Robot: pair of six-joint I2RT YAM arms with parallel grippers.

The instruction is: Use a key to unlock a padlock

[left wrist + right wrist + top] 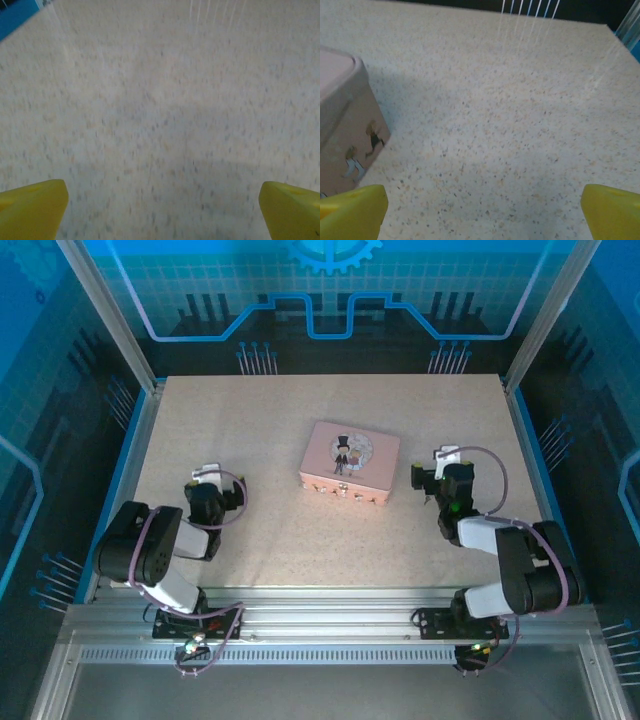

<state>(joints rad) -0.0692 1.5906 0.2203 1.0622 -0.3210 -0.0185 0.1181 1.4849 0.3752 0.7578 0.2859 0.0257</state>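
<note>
Speckled beige surface point(250, 540), both arms low over it, one on either side of the box

Left gripper point(161, 210): jaws spread as wide as they go. Yellow fingertips point(31, 206) sit at the bottom corners of the wrist view, with bare surface between them. Holds nothing, touches nothing. That view is blurred

Right gripper point(482, 212): jaws likewise spread full, empty. Its fingertips point(611, 210) are cut off by the bottom edge. The left tip lies near the box corner; contact cannot be told

Pink box point(350, 465) at mid-surface, between the two grippers and apart from both. Long axis runs left to right, slightly skewed, cartoon lid up. In the right wrist view it is cut off at the left edge, small cartoon figures on its wall

Padlock point(342, 488): a tiny speck at the middle of the box's near wall, on the side facing the arm bases. Too small to tell which way it points, its long axis, or whether its shackle is shut
</note>
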